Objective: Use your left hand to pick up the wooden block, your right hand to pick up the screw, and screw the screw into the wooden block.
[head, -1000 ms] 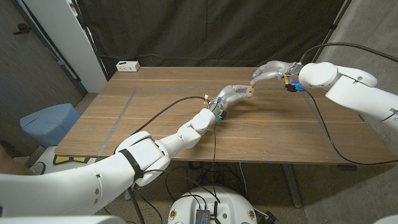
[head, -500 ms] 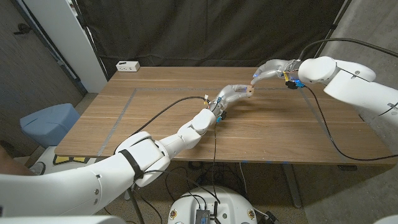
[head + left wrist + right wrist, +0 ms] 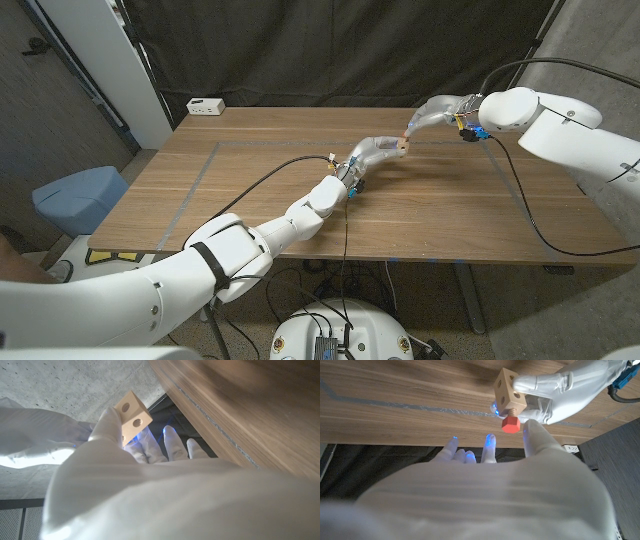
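My left hand [image 3: 375, 151] holds the small wooden block [image 3: 402, 147] up over the middle of the table. In the left wrist view the block [image 3: 132, 415] shows two round holes and sits at the fingertips [image 3: 107, 422]. In the right wrist view, a red-headed screw [image 3: 510, 424] stands with its shank in a hole of the block [image 3: 509, 386], which the left hand [image 3: 560, 385] grips. My right hand [image 3: 435, 112] reaches down to the block from behind it. Its thumb [image 3: 534, 435] lies right beside the screw head, while its other fingers [image 3: 490, 445] are spread, just short of it.
A white power strip [image 3: 205, 105] lies at the table's far left corner. Grey tape lines [image 3: 205, 165] mark the wooden table [image 3: 250, 215]. A black cable [image 3: 520, 200] runs across the table's right side. A blue chair [image 3: 78, 198] stands off the left edge.
My right forearm has shifted only slightly while the hand stayed at the block. The left hand and the block have held still.
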Controlling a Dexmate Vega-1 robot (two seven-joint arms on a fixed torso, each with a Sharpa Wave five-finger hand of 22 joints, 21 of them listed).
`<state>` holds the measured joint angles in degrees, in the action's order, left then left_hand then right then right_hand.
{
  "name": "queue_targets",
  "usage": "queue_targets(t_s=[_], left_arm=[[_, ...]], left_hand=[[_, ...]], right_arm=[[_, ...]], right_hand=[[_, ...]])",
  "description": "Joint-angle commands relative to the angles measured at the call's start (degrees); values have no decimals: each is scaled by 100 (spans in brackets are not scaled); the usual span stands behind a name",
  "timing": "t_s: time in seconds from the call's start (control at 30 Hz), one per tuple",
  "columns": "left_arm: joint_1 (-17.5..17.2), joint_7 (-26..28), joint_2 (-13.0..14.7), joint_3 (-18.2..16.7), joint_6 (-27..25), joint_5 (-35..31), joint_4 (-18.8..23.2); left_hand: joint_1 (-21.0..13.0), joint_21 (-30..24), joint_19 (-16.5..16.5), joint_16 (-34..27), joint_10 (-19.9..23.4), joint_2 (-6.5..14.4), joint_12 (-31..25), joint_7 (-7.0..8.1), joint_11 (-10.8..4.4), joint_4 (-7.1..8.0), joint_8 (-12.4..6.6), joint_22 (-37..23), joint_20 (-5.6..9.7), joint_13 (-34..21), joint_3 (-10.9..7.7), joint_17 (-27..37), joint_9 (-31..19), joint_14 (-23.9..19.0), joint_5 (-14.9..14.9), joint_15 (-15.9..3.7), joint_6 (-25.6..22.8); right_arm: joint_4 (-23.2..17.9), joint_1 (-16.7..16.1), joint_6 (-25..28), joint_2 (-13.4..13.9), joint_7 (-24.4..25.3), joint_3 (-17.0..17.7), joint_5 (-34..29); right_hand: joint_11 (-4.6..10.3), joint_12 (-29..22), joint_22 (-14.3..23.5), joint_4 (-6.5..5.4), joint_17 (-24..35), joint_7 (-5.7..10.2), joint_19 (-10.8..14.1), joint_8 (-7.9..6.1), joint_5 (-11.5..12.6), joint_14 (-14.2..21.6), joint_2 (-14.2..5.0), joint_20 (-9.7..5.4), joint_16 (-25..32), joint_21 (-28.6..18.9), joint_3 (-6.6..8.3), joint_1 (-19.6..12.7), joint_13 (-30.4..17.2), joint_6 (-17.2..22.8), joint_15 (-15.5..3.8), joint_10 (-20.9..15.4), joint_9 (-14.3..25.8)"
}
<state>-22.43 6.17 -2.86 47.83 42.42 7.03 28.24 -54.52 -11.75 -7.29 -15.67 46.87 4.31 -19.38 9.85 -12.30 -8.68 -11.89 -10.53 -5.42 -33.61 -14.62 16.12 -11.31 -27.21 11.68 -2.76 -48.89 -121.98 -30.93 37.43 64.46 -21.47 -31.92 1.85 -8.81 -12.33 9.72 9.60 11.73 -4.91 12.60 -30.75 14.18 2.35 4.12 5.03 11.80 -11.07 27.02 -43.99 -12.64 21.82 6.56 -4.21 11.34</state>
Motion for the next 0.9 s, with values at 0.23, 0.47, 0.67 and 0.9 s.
queue_targets(t_s=[0.23,0.47,0.67,0.9], left_arm=[[-74,29,58,-1,-74,-41,165],[-128,24,95,-12,-132,-46,283],[-175,45,130,-21,-180,-63,391],[-205,49,150,-32,-222,-71,461]], left_hand=[[-31,-21,-40,-11,57,74,-44,54,-12,12,-67,-8,-14,-13,-46,6,-34,-62,25,-673,-125],[-22,-23,-43,-9,60,76,-44,50,-13,18,-65,-8,-8,-15,-45,6,-34,-64,25,-673,-122],[-20,-24,-46,-2,63,84,-42,51,-12,21,-65,-8,-16,-17,-51,5,-34,-61,27,-666,-125],[-22,-26,-53,1,69,80,-42,50,-13,19,-65,-9,-11,-18,-52,4,-34,-65,27,-668,-126]], right_arm=[[-80,0,138,-26,13,-74,-143],[-132,-53,186,-34,80,-54,-143],[-172,-61,204,-22,80,-57,-149],[-195,-92,217,-36,138,-48,-153]], right_hand=[[-2,-51,23,2,-3,51,94,-127,-41,63,-57,10,27,-38,84,-155,-31,285,10,-84,66],[17,-75,23,3,-4,65,169,-200,-73,129,-77,-4,51,-58,100,-212,-33,456,-5,-176,99],[15,-80,23,11,-3,90,190,-263,-93,163,-91,-7,61,-58,116,-267,-34,594,-14,-214,122],[18,-85,22,8,2,126,227,-336,-118,207,-100,-7,77,-63,120,-304,-36,733,-21,-256,149]])
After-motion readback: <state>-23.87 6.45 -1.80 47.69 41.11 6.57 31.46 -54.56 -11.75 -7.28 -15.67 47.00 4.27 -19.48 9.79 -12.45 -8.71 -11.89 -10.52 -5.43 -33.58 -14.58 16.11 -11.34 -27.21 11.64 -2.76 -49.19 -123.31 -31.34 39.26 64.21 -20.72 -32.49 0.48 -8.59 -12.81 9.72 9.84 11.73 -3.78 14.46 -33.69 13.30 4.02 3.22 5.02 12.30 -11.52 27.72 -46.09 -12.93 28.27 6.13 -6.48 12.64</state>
